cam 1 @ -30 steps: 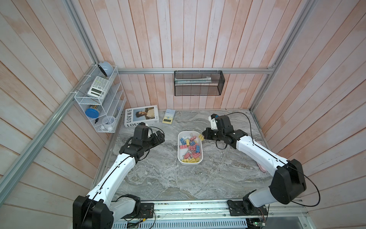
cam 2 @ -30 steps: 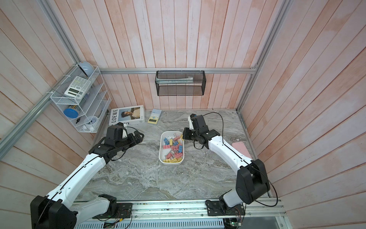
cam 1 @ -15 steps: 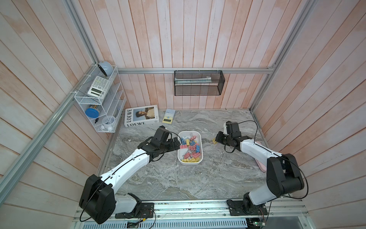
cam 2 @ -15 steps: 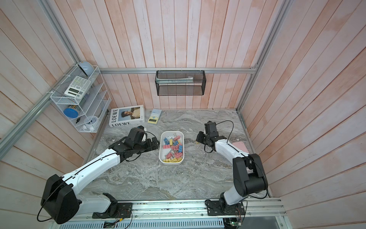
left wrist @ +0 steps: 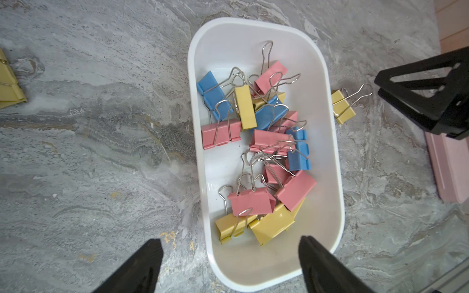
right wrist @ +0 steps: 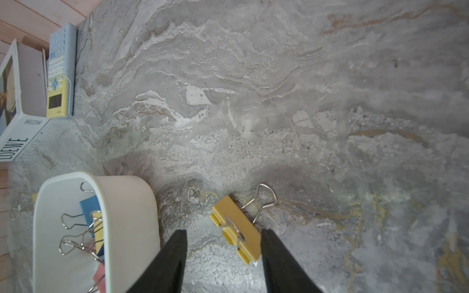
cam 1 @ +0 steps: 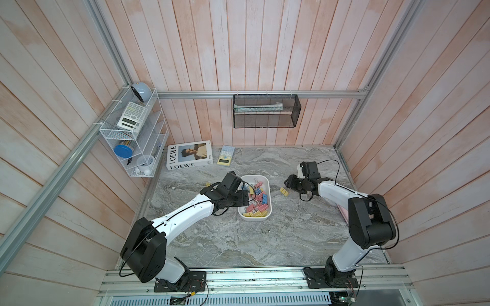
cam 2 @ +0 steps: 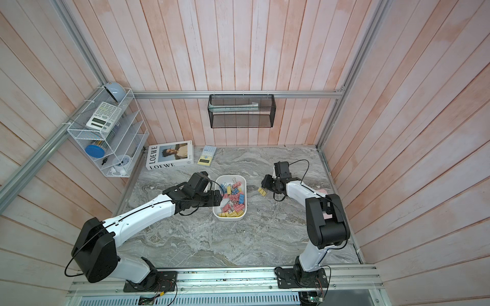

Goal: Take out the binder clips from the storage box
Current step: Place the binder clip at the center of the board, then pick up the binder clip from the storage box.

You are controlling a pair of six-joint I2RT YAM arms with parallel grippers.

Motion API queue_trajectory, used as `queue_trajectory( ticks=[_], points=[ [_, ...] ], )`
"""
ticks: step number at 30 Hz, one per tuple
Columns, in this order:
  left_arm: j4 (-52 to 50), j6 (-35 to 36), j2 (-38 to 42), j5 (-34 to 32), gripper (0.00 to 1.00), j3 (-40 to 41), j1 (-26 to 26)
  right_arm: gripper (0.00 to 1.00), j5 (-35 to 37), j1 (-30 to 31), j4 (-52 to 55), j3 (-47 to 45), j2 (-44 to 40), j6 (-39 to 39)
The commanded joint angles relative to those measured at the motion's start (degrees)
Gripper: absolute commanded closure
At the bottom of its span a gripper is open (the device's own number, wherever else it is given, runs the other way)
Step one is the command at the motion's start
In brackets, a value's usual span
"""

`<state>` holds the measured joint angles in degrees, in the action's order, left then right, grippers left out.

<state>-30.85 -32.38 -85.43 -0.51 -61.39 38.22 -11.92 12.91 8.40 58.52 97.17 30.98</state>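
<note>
Note that your right tool (right wrist: 223, 232) has spread its jaws and released one yellow wire-handled binder clip (right wrist: 237, 228) onto the grey marbled worktop (right wrist: 330, 126) right of the shallow white plastic storage box (left wrist: 228, 43), while the left tool (left wrist: 229, 239), jaws spread and empty, has moved over the pastel clips (left wrist: 256, 142) still inside.

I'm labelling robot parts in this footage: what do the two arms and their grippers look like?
Both arms match: the left arm and right arm have white link shells, black joint housings and a thin black cable looping alongside. The left gripper and right gripper end in plain black tapered fingers.
</note>
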Motion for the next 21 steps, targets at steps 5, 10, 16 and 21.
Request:
queue_trajectory(
  ticks=[5,10,16,21],
  points=[
    [-0.4,6.2,-4.5,1.8,0.48,-3.0,0.6,0.18,-0.2,-0.3,6.4,-1.9,-9.2,-1.5],
    [0.4,8.7,-8.0,3.8,0.57,-4.3,1.4,0.02,0.1,-0.3,8.9,-5.3,-16.0,-1.6],
    [0.1,10.6,-13.1,7.3,0.59,-6.5,1.5,0.02,-1.2,-0.3,9.9,-7.6,-20.6,-0.5],
    [-0.7,12.1,-16.2,7.6,0.59,-7.7,1.5,0.02,-1.6,0.2,11.0,-6.9,-21.1,-0.3]
  ],
)
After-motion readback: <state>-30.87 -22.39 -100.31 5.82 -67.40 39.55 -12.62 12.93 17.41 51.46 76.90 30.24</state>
